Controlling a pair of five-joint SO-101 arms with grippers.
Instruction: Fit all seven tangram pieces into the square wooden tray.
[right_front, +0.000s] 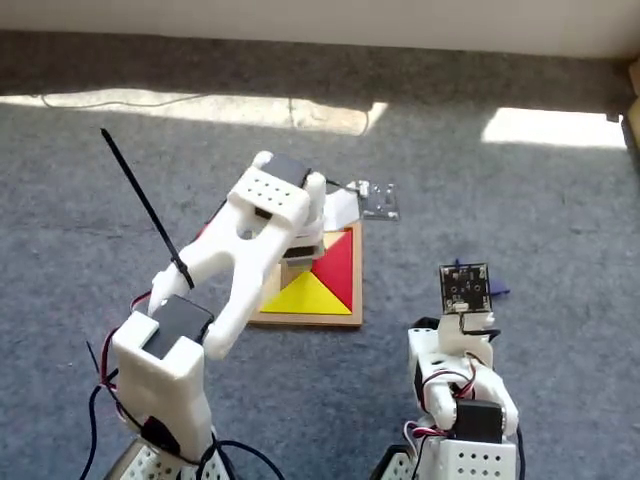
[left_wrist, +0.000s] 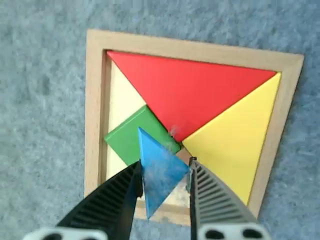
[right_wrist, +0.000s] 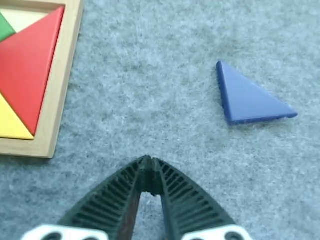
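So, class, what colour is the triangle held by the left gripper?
Light blue; the triangle shows best in the left wrist view.

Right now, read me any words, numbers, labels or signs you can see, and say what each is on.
None can be read. The wooden tray, red triangle, yellow triangle, green square, the light blue triangle in the left gripper and the dark blue triangle on the carpet are all plain.
Any print on the right arm's circuit board is too small to read.
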